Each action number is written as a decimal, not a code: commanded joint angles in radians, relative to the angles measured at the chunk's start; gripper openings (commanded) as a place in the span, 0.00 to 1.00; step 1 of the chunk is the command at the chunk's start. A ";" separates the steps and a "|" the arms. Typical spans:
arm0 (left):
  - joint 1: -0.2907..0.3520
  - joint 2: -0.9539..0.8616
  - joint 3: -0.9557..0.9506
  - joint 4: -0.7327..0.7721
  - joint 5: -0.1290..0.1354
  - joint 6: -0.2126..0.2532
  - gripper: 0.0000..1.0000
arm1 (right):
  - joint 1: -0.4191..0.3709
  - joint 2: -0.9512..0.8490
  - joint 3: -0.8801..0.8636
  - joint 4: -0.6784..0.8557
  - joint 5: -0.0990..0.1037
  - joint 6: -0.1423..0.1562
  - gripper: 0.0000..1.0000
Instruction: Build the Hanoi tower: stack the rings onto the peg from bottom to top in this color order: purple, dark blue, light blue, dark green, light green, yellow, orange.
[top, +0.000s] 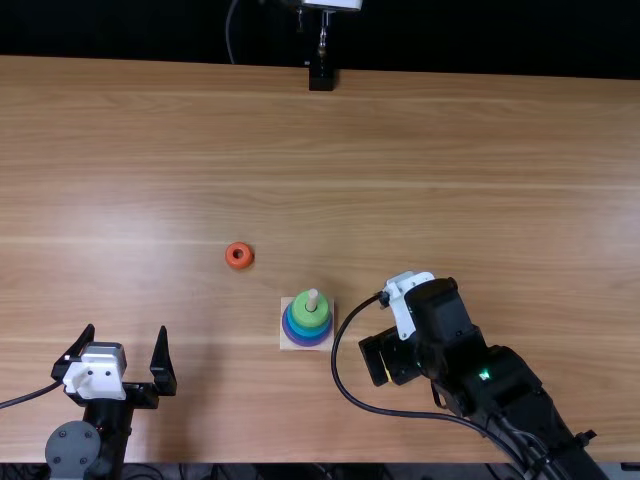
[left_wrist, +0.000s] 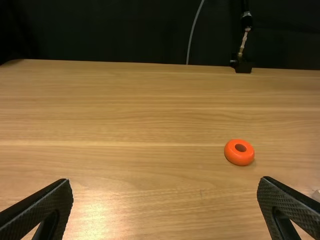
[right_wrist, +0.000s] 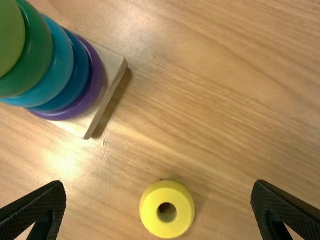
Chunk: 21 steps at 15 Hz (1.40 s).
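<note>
Purple, dark blue, light blue, dark green and light green rings sit on the peg of a square wooden base. On the table, right of the base, my right gripper hangs open over the yellow ring. In its wrist view the right gripper holds nothing, with the yellow ring between and below its fingers. The orange ring lies flat, up and left of the base. My left gripper, in its own view, stands open and holds nothing at the near left.
A cable loops from the right arm close beside the wooden base's right edge. At the table's far edge stands a small black mount with a thin post. Wooden table surface stretches beyond the rings.
</note>
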 joint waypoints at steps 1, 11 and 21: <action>-0.001 -0.012 -0.063 -0.023 -0.006 0.007 1.00 | -0.012 -0.009 -0.036 -0.045 -0.007 0.007 1.00; -0.001 -0.012 -0.063 -0.023 -0.006 0.007 1.00 | 0.000 0.161 -0.023 -0.089 -0.005 0.011 1.00; -0.001 -0.012 -0.063 -0.023 -0.006 0.007 1.00 | 0.060 0.270 0.029 -0.078 0.054 0.015 1.00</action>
